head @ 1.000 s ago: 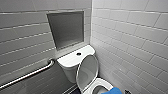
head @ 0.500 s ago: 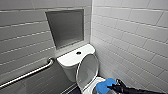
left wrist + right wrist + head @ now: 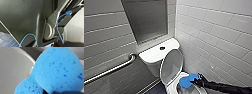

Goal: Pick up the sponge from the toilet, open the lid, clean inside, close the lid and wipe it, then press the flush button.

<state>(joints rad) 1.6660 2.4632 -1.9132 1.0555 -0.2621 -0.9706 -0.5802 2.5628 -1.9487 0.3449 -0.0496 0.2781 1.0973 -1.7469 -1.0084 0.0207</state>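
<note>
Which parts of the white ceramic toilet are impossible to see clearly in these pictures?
Inside of the white ceramic toilet, head view: cut off by the bottom edge, partly covered by the bright blue sponge in the right gripper.
The small round dark flush button, head view: too small for detail.

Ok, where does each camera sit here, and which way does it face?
Head view: high on the robot, looking forward and down at the toilet, lid raised; the right arm shows at lower right, right gripper holding the sponge at the bowl.
Left wrist view: on the left wrist, facing the robot's own dark body and blue cables, floor tiles beside.
Right wrist view: on the right wrist, close to the sponge, raised lid behind.
Shared: head and right wrist views both show the sponge.
</note>
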